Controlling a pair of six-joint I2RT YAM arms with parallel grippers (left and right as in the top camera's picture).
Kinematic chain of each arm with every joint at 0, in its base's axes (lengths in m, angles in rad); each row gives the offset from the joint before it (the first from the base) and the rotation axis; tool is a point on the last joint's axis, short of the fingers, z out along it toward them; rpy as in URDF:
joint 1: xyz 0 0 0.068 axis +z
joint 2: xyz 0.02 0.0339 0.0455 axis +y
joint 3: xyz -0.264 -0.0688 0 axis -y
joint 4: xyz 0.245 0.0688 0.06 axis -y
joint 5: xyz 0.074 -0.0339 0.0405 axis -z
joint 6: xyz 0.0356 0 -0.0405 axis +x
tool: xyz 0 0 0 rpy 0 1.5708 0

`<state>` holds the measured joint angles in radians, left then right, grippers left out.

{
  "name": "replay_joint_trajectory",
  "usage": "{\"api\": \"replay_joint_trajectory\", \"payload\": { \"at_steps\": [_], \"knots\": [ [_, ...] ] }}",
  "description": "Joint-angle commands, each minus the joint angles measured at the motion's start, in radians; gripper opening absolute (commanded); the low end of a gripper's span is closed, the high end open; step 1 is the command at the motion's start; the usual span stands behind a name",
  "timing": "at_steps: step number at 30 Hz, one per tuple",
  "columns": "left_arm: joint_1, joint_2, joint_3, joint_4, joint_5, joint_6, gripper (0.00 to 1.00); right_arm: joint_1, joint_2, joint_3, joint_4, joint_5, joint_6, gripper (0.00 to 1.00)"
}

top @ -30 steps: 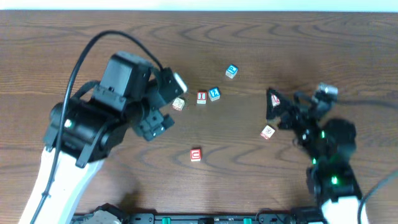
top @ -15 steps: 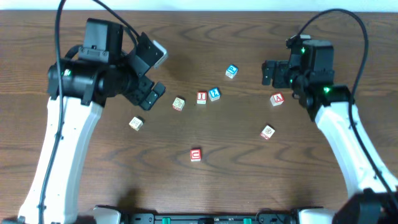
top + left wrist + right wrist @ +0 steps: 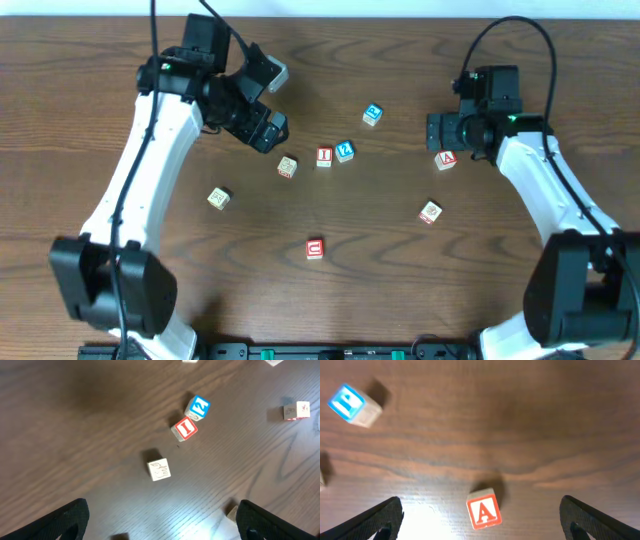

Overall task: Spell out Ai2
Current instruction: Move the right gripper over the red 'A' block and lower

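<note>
The red A block (image 3: pixel 446 159) lies at the right of the table. In the right wrist view it (image 3: pixel 483 510) sits between my open right gripper's fingers (image 3: pixel 481 533), below them. The red I block (image 3: pixel 324 156) and the blue 2 block (image 3: pixel 345 151) lie side by side at the table's middle, and both show in the left wrist view as I (image 3: pixel 185 428) and 2 (image 3: pixel 198 407). My left gripper (image 3: pixel 266 131) is open and empty, up and left of them. My right gripper (image 3: pixel 438 134) hovers just behind the A block.
A blue block (image 3: pixel 372 114) lies behind the 2 block. A beige block (image 3: pixel 287 167) lies left of the I block, and another (image 3: pixel 218 198) further left. A pale block (image 3: pixel 431 211) lies near the right front and a red block (image 3: pixel 315 248) at the middle front.
Both arms have unfolded and reached out over the table. My left gripper moved right and further back; my right gripper settled over the A block. No block has moved.
</note>
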<state>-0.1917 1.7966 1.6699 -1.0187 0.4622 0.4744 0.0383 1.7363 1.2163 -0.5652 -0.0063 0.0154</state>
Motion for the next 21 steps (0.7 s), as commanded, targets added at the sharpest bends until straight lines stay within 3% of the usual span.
{"api": "replay_joint_trajectory", "payload": {
  "at_steps": [1, 6, 21],
  "knots": [
    [0.002, 0.066, 0.001, -0.001, 0.033, -0.05, 0.95, -0.004, 0.028, 0.017, -0.023, 0.01, -0.025, 0.99],
    [0.002, 0.158, 0.001, -0.002, 0.041, -0.116, 0.95, -0.004, 0.033, 0.017, -0.084, 0.006, -0.029, 0.86],
    [0.001, 0.18, 0.001, 0.007, 0.074, -0.112, 0.95, 0.011, 0.081, 0.011, -0.12, 0.036, -0.123, 0.85]
  ]
}}
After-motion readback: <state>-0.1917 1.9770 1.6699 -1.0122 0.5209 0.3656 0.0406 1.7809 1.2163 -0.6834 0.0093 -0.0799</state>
